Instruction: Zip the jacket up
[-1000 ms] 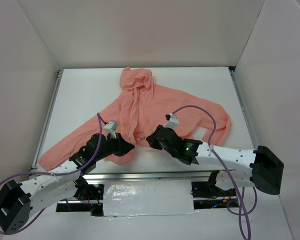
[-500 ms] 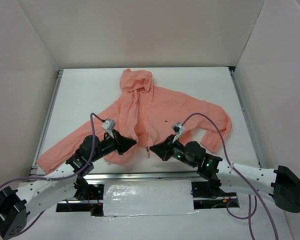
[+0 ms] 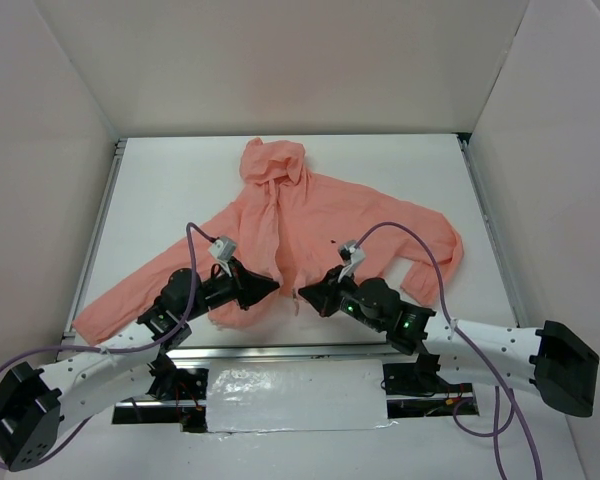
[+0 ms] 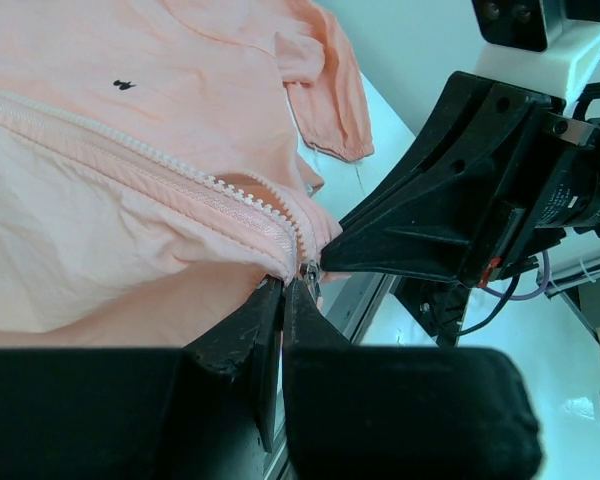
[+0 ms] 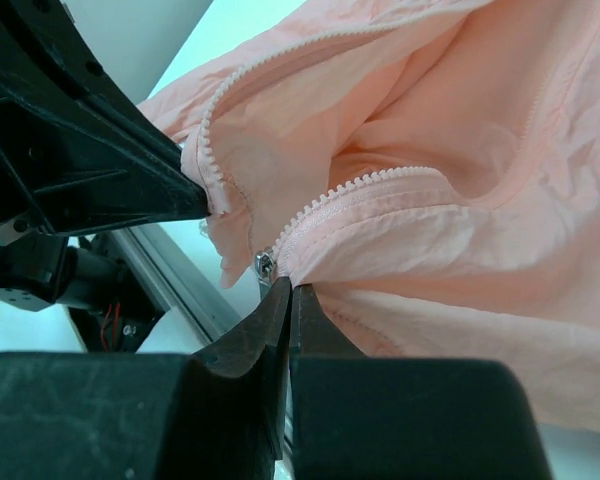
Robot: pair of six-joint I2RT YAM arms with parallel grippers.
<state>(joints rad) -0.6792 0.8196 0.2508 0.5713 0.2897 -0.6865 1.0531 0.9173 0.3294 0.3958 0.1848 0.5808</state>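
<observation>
Cloth of jacket (image 3: 320,215) thin, matt, softly creased. Zipper teeth (image 4: 235,188) pale, plastic-looking; slider (image 5: 265,264) shiny metal. Table (image 3: 180,180) smooth, white, matt.

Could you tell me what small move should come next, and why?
Probably ease the left hand toward the right hand: each is shut on one bottom zipper end of the jacket, and the ends sit apart, so the slider cannot start.
</observation>
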